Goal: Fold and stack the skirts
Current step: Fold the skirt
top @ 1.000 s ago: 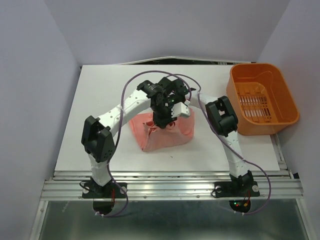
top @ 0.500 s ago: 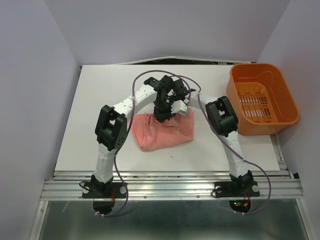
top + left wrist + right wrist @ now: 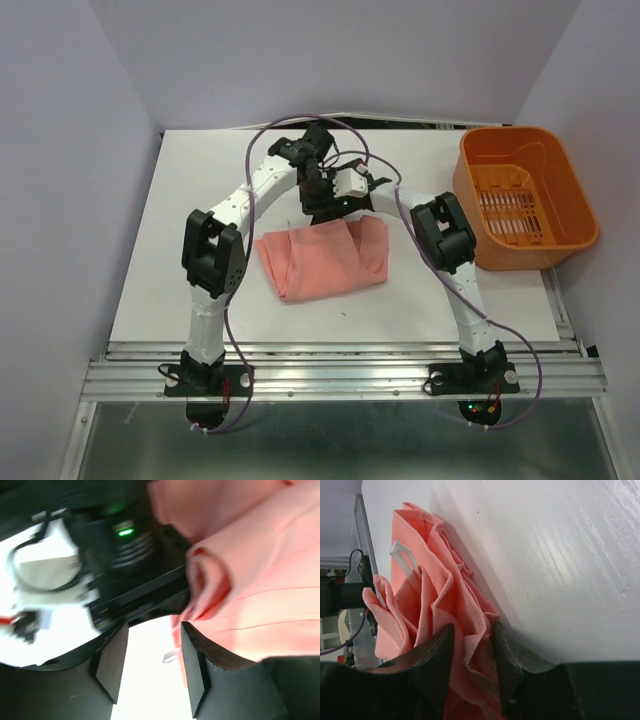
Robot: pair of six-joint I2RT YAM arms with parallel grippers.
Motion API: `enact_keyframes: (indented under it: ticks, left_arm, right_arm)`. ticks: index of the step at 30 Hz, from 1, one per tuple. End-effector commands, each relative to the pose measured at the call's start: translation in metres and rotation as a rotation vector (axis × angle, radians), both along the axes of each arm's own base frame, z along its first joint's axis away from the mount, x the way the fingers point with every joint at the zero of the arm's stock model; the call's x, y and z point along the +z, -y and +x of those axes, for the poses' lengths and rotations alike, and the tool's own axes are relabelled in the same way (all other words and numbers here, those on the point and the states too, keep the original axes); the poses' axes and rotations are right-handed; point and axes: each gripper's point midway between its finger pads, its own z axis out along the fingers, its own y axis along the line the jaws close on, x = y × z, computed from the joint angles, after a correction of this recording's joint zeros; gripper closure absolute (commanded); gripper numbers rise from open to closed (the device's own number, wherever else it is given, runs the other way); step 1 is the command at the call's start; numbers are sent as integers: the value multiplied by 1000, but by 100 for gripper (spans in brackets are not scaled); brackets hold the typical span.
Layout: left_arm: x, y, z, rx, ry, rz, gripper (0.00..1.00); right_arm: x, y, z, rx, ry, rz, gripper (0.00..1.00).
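Note:
A salmon-pink skirt (image 3: 322,260) lies folded in a rough rectangle at the table's centre. At its far edge, both grippers meet. My right gripper (image 3: 472,650) is partly open around loose pleats of the skirt (image 3: 425,595) close to the table top; in the top view this right gripper (image 3: 343,208) sits at the fold's back edge. My left gripper (image 3: 152,665) is open with only white table and a small white tag between its fingers; the skirt (image 3: 260,580) lies just to its right. From above, the left gripper (image 3: 316,196) hangs just behind the skirt.
An orange plastic basket (image 3: 565,215) stands at the table's right edge, beside the right arm's elbow (image 3: 445,235). The left arm's elbow (image 3: 210,262) hangs over the table left of the skirt. White table (image 3: 200,200) shows on the left and at the back.
The left gripper has opened, let go of the skirt and drawn back toward the far side. The raised fabric has dropped flat. The right gripper stays partly open around the skirt.

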Motion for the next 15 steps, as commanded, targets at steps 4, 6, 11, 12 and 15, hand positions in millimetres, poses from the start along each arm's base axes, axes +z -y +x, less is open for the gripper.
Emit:
enact_keyframes:
  ticks: [4, 6, 11, 12, 15]
  left_arm:
    - [104, 1, -10, 251, 111, -321, 42]
    - [96, 3, -22, 355, 14, -409, 44]
    - [101, -34, -31, 630, -41, -601, 44]
    - [108, -40, -23, 677, 3, -632, 44]
    - [118, -61, -18, 833, 44, -701, 45]
  right_arm:
    - [1, -10, 21, -52, 72, -59, 47]
    - [12, 0, 49, -119, 118, -68, 37]
    - [83, 33, 125, -303, 287, -34, 27]
    - [96, 41, 133, -326, 316, -29, 27]
    - [137, 57, 140, -378, 431, -50, 21]
